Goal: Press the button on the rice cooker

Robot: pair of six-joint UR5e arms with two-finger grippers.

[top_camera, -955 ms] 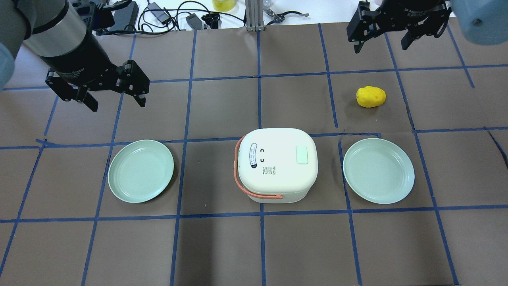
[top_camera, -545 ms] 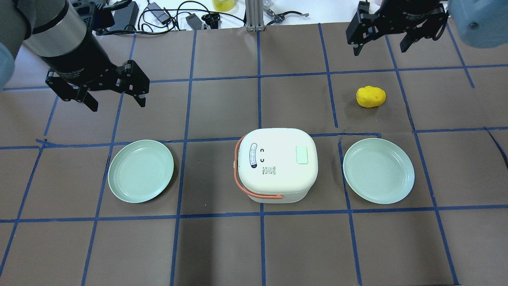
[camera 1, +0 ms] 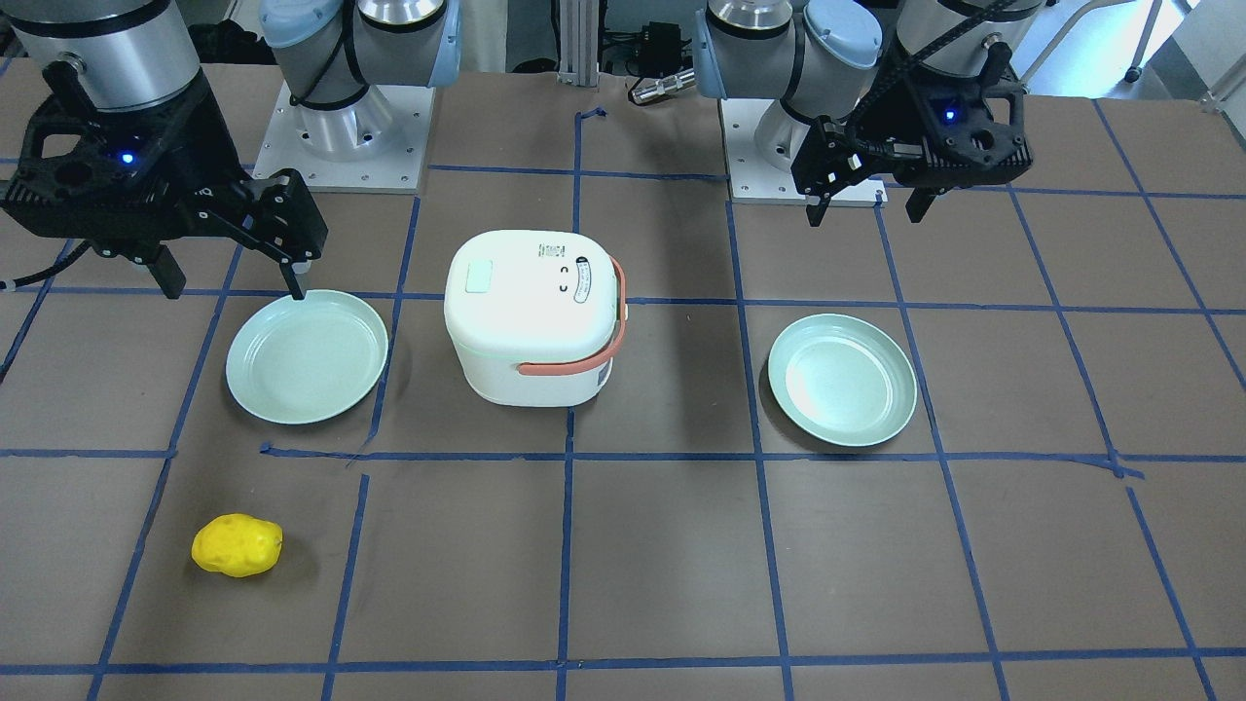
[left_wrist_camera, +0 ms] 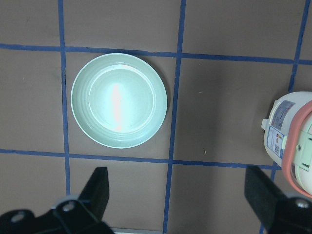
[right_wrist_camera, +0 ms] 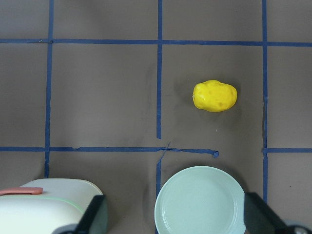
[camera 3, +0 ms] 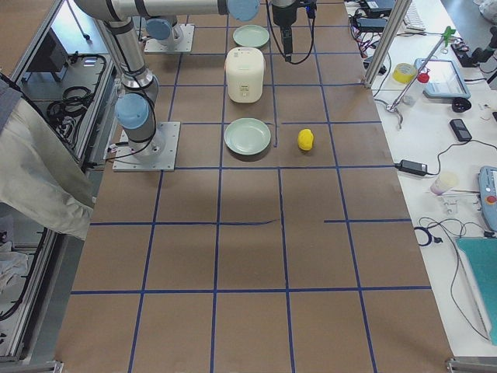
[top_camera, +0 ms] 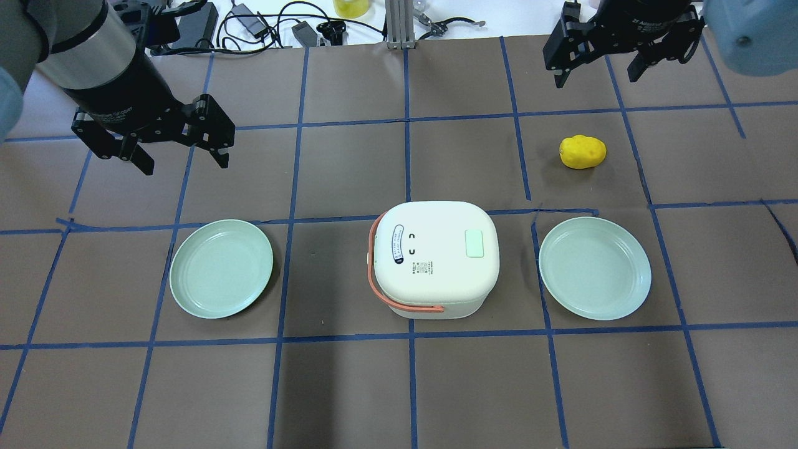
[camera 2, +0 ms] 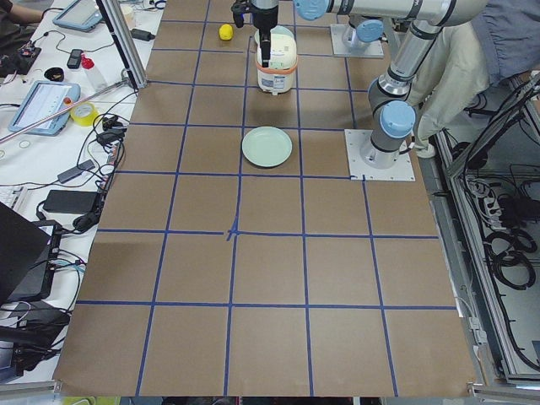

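The white rice cooker (top_camera: 436, 265) with an orange handle stands mid-table, lid shut, between two plates. Its pale green button (top_camera: 474, 243) sits on the lid's right side and also shows in the front view (camera 1: 480, 276). My left gripper (top_camera: 186, 163) is open and empty, hovering back-left of the cooker, above the table behind the left plate. My right gripper (top_camera: 597, 78) is open and empty, high at the back right, far from the cooker. The cooker's edge shows in the left wrist view (left_wrist_camera: 292, 141) and in the right wrist view (right_wrist_camera: 48, 207).
A green plate (top_camera: 221, 268) lies left of the cooker, another (top_camera: 594, 268) on its right. A yellow potato-like object (top_camera: 583, 151) lies behind the right plate. Cables and chargers (top_camera: 262, 25) lie beyond the table's back edge.
My right gripper has barely moved. The left gripper, the cooker and the plates have not moved.
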